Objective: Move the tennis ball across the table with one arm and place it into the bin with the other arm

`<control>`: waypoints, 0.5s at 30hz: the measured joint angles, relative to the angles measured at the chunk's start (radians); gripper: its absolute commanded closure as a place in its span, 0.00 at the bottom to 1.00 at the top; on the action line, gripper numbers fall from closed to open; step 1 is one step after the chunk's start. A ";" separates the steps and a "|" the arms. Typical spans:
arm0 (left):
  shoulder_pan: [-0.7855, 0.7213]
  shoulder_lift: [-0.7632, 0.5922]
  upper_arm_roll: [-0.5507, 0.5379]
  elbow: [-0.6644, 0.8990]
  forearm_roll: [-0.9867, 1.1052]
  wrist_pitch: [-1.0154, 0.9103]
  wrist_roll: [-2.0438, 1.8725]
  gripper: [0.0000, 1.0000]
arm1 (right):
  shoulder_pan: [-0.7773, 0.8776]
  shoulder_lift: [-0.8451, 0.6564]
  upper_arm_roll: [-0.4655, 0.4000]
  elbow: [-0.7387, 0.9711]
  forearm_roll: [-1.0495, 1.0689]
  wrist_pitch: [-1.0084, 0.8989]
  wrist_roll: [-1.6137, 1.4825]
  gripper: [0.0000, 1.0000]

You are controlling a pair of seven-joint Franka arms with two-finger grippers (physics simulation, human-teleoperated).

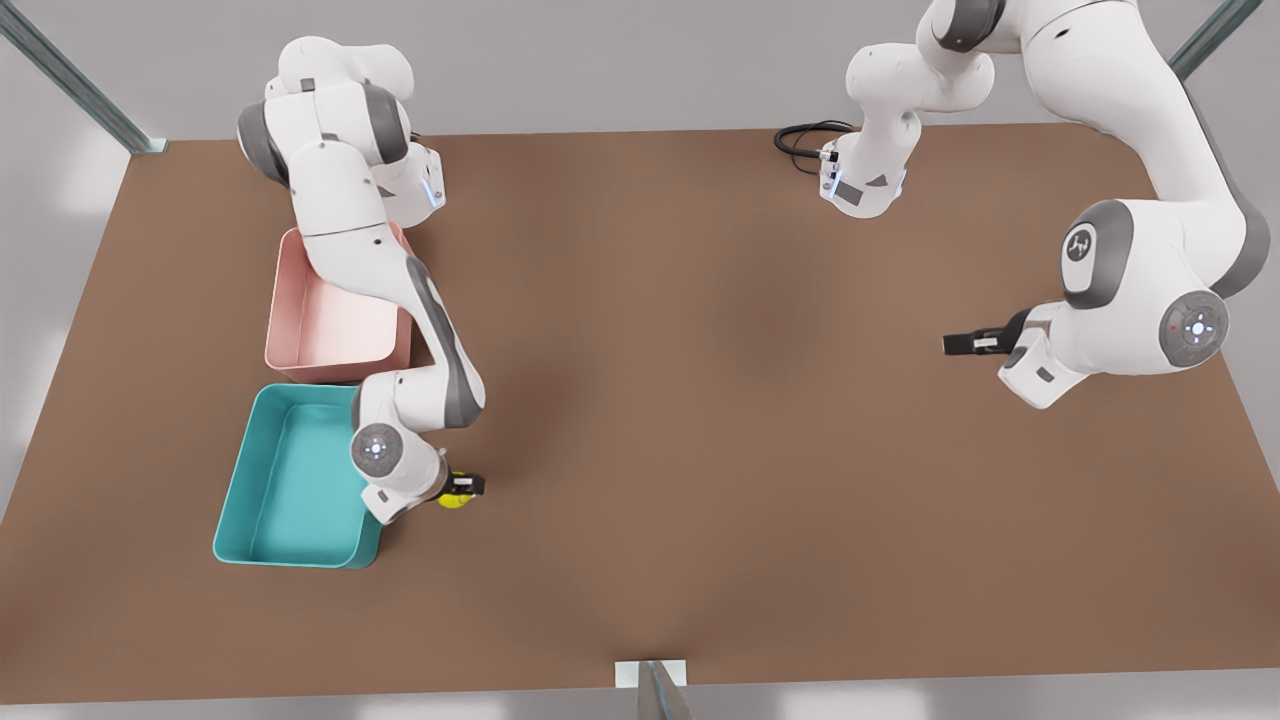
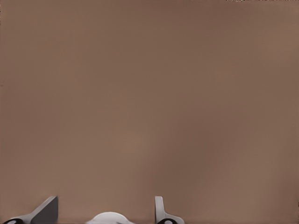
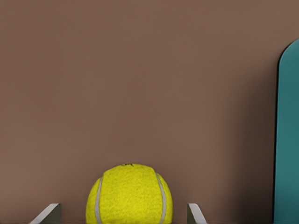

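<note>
**Ball between spread fingers, not yet gripped**

Right gripper (image 1: 468,487) down at the tennis ball (image 1: 453,497), just beside the teal bin (image 1: 262,500) on the table (image 1: 700,450). In the right wrist view, fingertips (image 3: 49,212) apart on either side of the ball, gaps visible on both flanks. Likely risks: closing off-centre and squirting the ball away across the table; lifting too low and clipping the bin wall; straying toward the neighbouring pink bin (image 1: 300,340). Left gripper (image 1: 958,343) waiting well apart, fingers spread over bare table.
</note>
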 measured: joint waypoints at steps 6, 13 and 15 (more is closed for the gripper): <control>0.000 0.000 -0.001 0.002 -0.001 0.000 -0.036 0.00 | 0.000 0.029 0.000 0.001 -0.007 0.018 0.007 0.00; -0.003 -0.001 -0.003 0.002 -0.001 -0.001 -0.066 0.00 | 0.007 0.048 0.001 0.005 -0.010 0.034 0.012 0.00; -0.004 -0.001 -0.003 0.002 0.000 -0.002 -0.073 0.00 | 0.007 0.048 0.001 0.005 -0.011 0.037 0.014 0.04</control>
